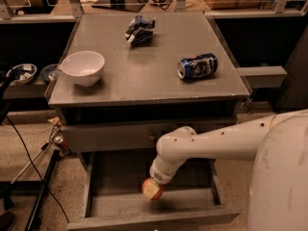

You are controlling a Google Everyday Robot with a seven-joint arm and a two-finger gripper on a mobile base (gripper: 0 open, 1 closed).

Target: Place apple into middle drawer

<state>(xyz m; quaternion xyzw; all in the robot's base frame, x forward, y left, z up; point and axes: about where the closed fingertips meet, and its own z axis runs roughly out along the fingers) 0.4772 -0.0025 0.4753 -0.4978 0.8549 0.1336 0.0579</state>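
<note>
The apple (151,191), red-orange with a yellowish patch, hangs at the end of my arm inside the open middle drawer (113,179), just above its bare grey floor and about midway from left to right, near the front wall. My gripper (153,186) reaches down into the drawer from the right and is shut on the apple. The white wrist covers most of the fingers.
On the cabinet top stand a white bowl (83,67) at the left, a crushed blue can (197,66) at the right and a crumpled bag (140,29) at the back. A closed drawer front (106,137) sits above the open drawer. Cables and a stand (38,186) lie on the floor at the left.
</note>
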